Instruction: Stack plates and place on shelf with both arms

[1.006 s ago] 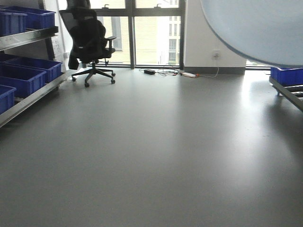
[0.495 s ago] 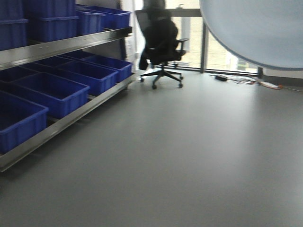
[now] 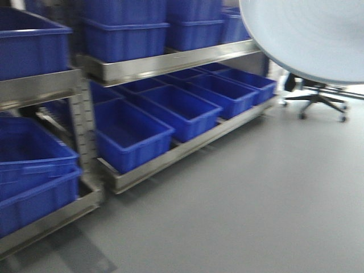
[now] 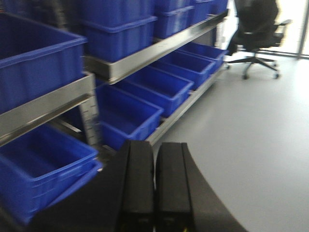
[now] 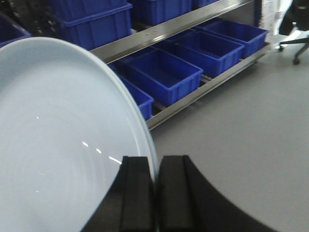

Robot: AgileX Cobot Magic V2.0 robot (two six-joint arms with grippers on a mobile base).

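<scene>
A large pale bluish-white plate [image 5: 58,135] stands on edge in the right wrist view, filling the left half. My right gripper [image 5: 155,159] is shut on its rim, one finger on each face. I cannot tell whether a second plate lies against it. The same plate [image 3: 307,34] hangs in the front view's upper right corner. My left gripper [image 4: 154,145] is shut with nothing between its black fingers, and it points at the shelf [image 4: 145,53]. The metal shelf [image 3: 170,60] runs across the left of the front view.
Blue plastic bins [image 3: 133,131] fill every shelf level, both the low row and the upper row [image 3: 125,34]. A black office chair [image 3: 318,94] stands past the shelf's far end, also seen as the chair [image 4: 256,24]. Grey floor [image 3: 256,199] spreads to the right.
The view has swung left: the chair slid from the left of the frame to the far right, and the shelf with bins now fills the left. The plate stays at upper right.
</scene>
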